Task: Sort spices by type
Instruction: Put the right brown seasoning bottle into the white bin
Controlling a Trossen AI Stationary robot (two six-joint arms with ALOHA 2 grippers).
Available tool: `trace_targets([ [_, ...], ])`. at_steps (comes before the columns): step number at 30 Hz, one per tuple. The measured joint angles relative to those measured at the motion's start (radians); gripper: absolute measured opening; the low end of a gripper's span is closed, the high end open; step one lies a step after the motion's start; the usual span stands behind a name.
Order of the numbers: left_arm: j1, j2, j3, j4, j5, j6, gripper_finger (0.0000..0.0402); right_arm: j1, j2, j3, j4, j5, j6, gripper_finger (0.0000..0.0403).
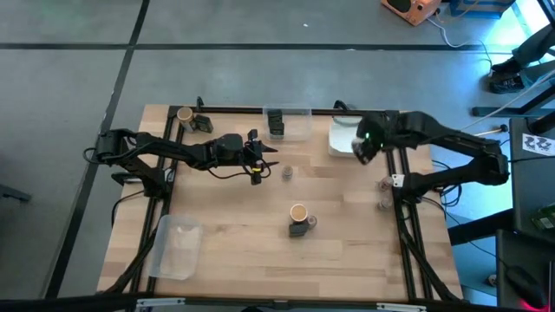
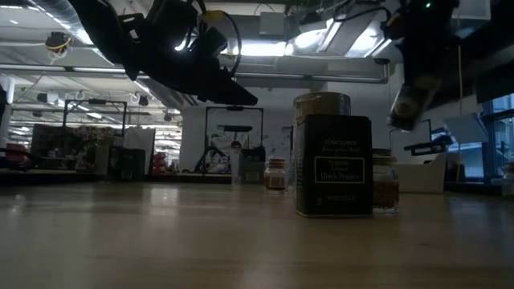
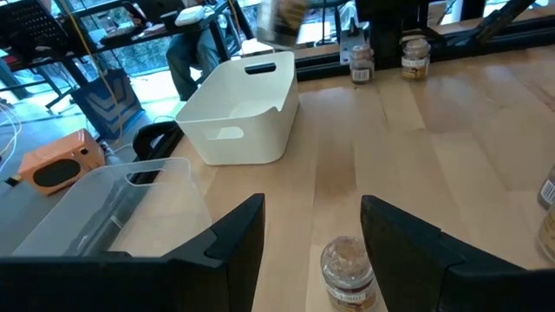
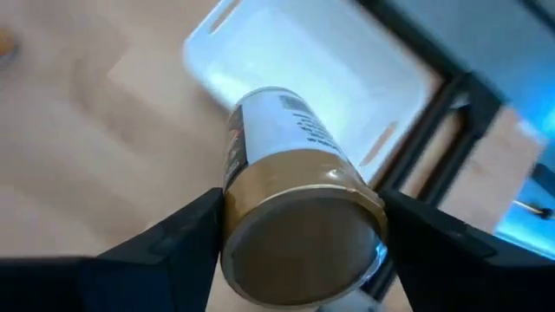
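My right gripper (image 4: 299, 201) is shut on a round tan-topped jar (image 4: 290, 165) and hangs above the white tray (image 1: 341, 139); the low view shows that jar (image 2: 412, 100) in the air. My left gripper (image 3: 312, 217) is open near the table's middle, its fingers just short of a tiny brown-topped jar (image 3: 348, 270), (image 1: 287, 172) that stands on its base. A tan-topped jar (image 1: 297, 211), a dark boxy jar (image 2: 333, 164) and a tiny jar (image 2: 385, 183) stand together nearer the front. My right gripper pinches the tan-topped jar between its two fingers at the lid end (image 4: 260, 186), one finger on each side of the round wall. It comes from above, slanting down. The jar is lifted clear and tilted, its lid toward the wrist and its base toward the white tray (image 4: 347, 52).
A clear tray (image 1: 287, 122) at the far edge holds a dark boxy jar (image 1: 276, 123). Another clear tray (image 1: 177, 247) lies at the near left. A tan-topped jar (image 1: 185, 114) and a dark jar (image 1: 204, 124) stand far left; two tiny jars (image 1: 382, 194) stand by the right rail.
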Motion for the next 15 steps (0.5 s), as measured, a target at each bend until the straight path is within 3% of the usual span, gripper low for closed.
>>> trace_targets([
  [7, 0.0, 0.0, 0.0, 0.0, 0.0, 0.001, 0.0175, -0.221, 0.028, 0.001, 0.072, -0.043, -0.2, 0.028],
  [15, 0.0, 0.0, 0.0, -0.001, 0.0, 0.002, 0.0175, -0.341, 0.149, 0.001, 0.107, -0.078, -0.346, 0.028],
])
